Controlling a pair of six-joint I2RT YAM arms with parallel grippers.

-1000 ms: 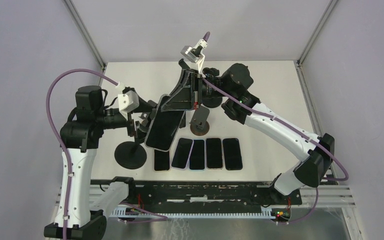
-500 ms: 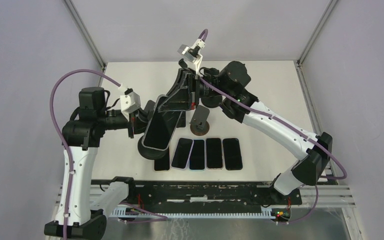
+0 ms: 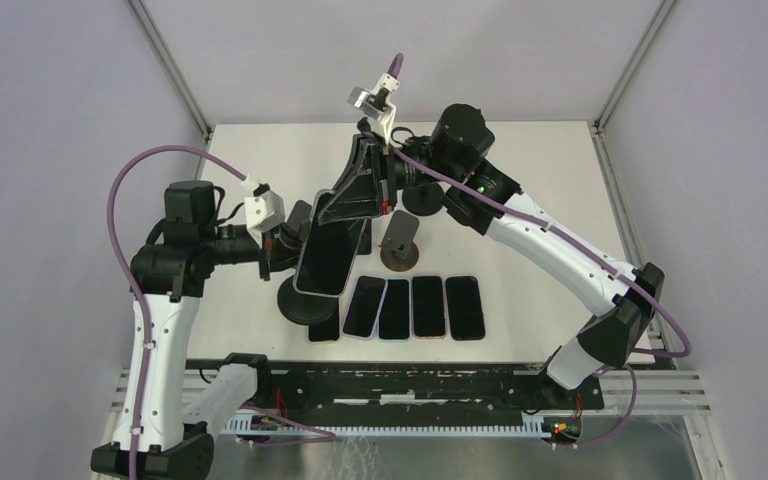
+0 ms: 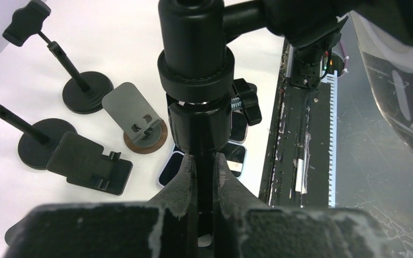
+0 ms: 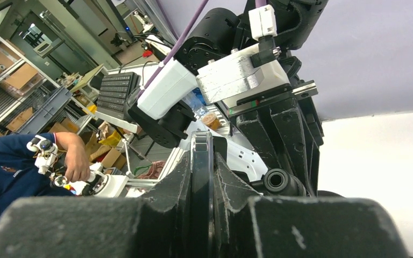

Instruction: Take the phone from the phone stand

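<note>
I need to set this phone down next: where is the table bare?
Bare: the far left corner of the table, and the near strip left of the round stand base. Crowded: the phone row along the near edge and the spare stands mid-table.

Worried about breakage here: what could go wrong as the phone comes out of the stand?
The right hand pinches the phone by its thin edge only; it could slip and drop onto the row of phones below. The left hand clamps the stand by its narrow post, so a pull may twist it.
</note>
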